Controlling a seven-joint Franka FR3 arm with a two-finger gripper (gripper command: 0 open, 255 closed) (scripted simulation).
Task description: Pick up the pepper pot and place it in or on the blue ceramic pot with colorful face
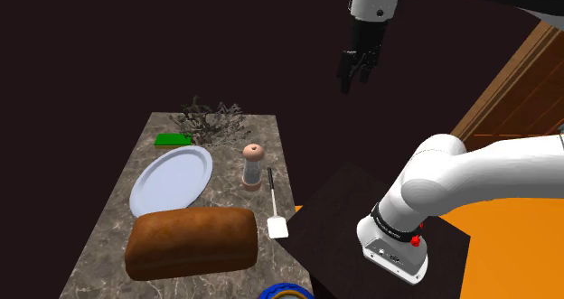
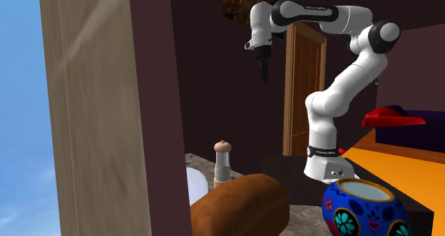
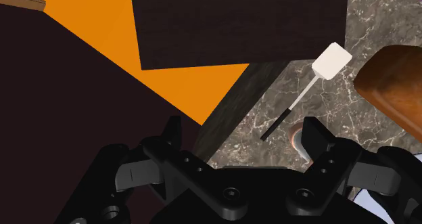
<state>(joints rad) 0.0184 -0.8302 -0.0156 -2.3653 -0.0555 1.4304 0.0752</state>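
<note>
The pepper pot (image 1: 252, 166), a clear body with a pinkish round cap, stands upright on the marble table (image 1: 108, 220) between a white plate and a spatula. It also rises behind the bread in the second exterior view (image 2: 222, 162). The blue pot with a colourful face (image 2: 364, 209) sits at the table's near end, its rim showing at the shoulder view's lower edge (image 1: 287, 293). My gripper (image 1: 354, 75) hangs open high above and to the right of the pepper pot, holding nothing. In the wrist view the gripper (image 3: 243, 141) is spread wide, and the pepper pot's base (image 3: 295, 136) peeks beside one finger.
A brown bread loaf (image 1: 192, 241) lies between the pepper pot and the blue pot. A white plate (image 1: 172, 178), a white spatula (image 1: 276, 214), a green block (image 1: 173, 140) and a twiggy plant (image 1: 210, 118) share the table. The dark stand (image 1: 352, 207) borders the table's right edge.
</note>
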